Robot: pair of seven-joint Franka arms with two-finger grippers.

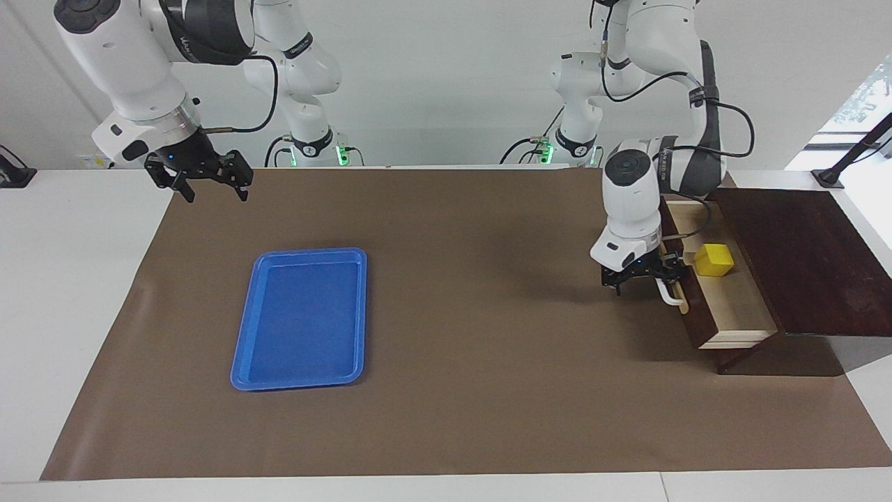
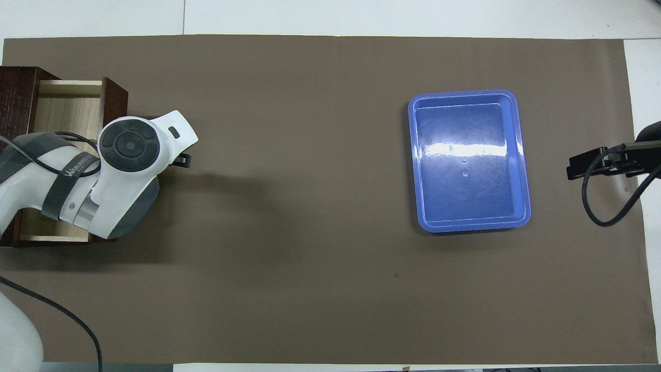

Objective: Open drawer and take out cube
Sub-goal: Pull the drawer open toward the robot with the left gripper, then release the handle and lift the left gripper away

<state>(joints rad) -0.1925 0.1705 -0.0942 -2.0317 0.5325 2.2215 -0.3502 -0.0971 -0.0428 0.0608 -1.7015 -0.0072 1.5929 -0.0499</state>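
The drawer [image 1: 725,307] stands pulled out of its dark wooden box [image 1: 801,258] at the left arm's end of the tabletop [image 1: 488,348], its pale interior open to view. In the facing view the yellow cube [image 1: 713,260] sits on the drawer floor in the part nearer to the robots, at about one o'clock from the white bar handle [image 1: 670,295]. In the overhead view the cube is hidden under the left arm's wrist, and only the pale drawer floor [image 2: 67,111] shows at about eleven o'clock from that wrist. The left hand [image 1: 644,274] is at the handle on the drawer front, pointing down, with the wrist upright above it and the forearm folding back toward the arm's base; its fingers stand spread on either side of the handle's upper end, and whether they press on the bar cannot be told. The blue tray [image 1: 301,318] lies flat on the brown mat toward the right arm's end, well apart from the drawer, at about nine o'clock from it in the facing view. The right hand [image 1: 209,183] hangs in the air over the middle of the mat's edge at that end, at about eleven o'clock from the tray, tilted down and inward, its fingers spread and holding nothing; this arm waits.
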